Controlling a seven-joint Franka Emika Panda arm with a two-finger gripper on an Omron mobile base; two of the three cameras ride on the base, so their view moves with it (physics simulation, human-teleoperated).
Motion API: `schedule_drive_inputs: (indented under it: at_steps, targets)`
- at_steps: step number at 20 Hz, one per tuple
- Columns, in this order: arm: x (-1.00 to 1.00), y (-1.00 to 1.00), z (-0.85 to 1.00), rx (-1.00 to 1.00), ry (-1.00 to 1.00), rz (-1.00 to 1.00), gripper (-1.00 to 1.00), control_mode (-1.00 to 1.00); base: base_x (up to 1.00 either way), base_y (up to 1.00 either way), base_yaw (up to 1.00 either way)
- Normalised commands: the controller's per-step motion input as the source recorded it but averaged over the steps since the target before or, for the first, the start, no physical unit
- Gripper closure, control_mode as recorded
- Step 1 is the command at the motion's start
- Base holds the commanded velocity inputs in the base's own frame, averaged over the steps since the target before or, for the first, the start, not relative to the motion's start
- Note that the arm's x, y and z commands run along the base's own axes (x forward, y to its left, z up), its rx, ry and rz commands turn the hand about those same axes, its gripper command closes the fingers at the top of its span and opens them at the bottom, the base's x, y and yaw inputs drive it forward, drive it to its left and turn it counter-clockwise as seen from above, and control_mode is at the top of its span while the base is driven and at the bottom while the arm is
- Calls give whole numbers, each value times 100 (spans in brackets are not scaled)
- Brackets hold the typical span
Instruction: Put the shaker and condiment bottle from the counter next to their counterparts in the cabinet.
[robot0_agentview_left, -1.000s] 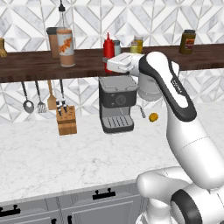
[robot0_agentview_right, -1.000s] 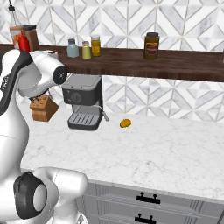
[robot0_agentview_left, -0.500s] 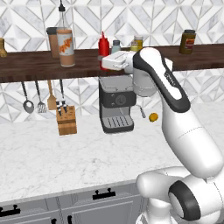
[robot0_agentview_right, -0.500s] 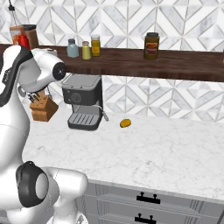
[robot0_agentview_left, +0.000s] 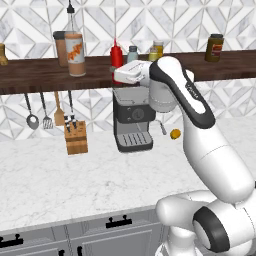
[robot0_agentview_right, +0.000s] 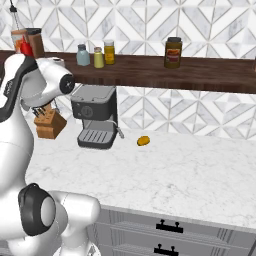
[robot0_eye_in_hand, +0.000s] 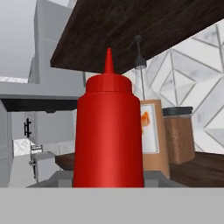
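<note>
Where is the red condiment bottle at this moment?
The condiment bottle is up at the cabinet shelf, held in the gripper. In the left base view it stands between the orange-labelled bottle and the blue-grey shaker.

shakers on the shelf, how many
2. Blue-grey shaker stands left, yellow-olive shaker right beside it, both above the coffee machine. The deeper yellow jar next to them is not counted. The arm may hide more.

Two shakers (robot0_agentview_right: 82, 54) and jar side by side on shelf (robot0_agentview_right: 150, 73)
</note>
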Motion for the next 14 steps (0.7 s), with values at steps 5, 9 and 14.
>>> schedule_drive_inputs:
  at_steps: [5, 9, 14]
  targets:
    - [18, 8, -11, 0, -8, 0, 100, -100, 0, 0, 0]
    - [22, 12, -5, 0, -2, 0, 100, -100, 0, 0, 0]
    - [25, 12, 0, 0, 0, 0, 100, -100, 0, 0, 0]
